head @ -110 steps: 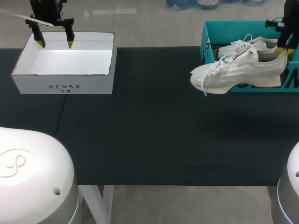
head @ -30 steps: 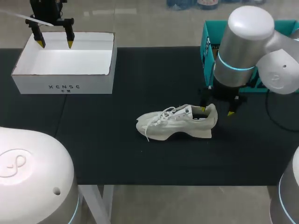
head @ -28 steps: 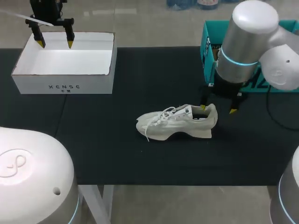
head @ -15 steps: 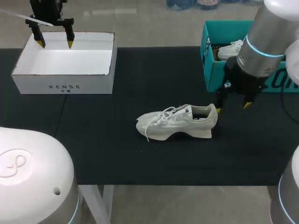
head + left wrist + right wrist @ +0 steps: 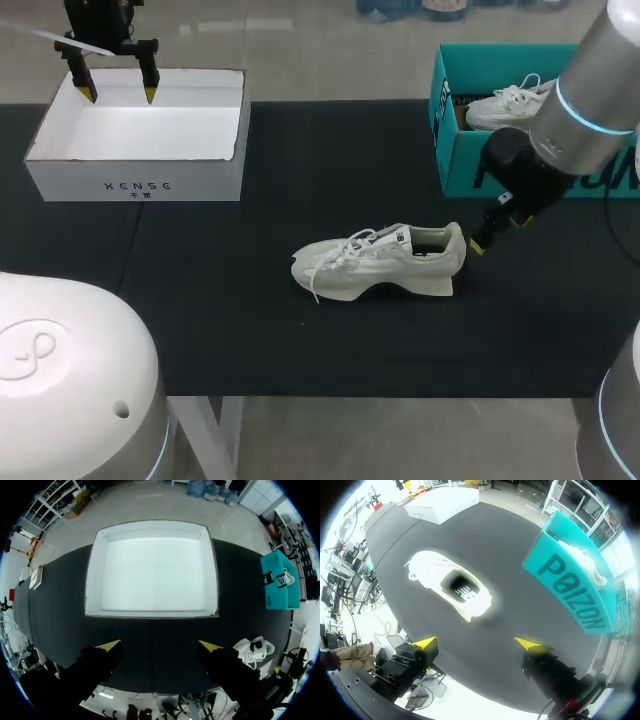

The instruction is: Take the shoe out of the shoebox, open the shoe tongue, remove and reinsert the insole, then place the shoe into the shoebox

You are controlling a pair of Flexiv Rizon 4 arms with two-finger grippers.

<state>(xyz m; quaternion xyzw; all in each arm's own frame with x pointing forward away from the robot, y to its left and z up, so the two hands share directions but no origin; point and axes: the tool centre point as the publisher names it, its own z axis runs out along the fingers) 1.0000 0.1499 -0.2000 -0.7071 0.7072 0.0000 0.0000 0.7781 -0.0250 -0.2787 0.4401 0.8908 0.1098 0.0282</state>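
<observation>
The right tool (image 5: 477, 643) has its two yellow-tipped fingers (image 5: 425, 642) spread wide apart and grips nothing. In the head view it hangs low, tilted, just beside the heel of the shoe (image 5: 385, 262). The right wrist view shows dark surface (image 5: 300, 150) between the tips and the shoe, which lies ahead of the fingers, so nothing is touching. The shoe is white and stands on its sole near the middle of the surface. Its toe points toward the robot's left and its heel toward the right. The laces lie loose over the front, and the opening faces up and shows a dark interior. The teal shoebox (image 5: 455, 150) sits open at the far right of the surface, behind the right arm, with a second shoe (image 5: 505, 105) inside it. The left tool (image 5: 160, 645) is also spread apart and holds nothing. In the head view it hangs at the far rim of the white box (image 5: 135, 180) at the far left of the surface. In its own wrist view the open white box lies just ahead of its fingers.
</observation>
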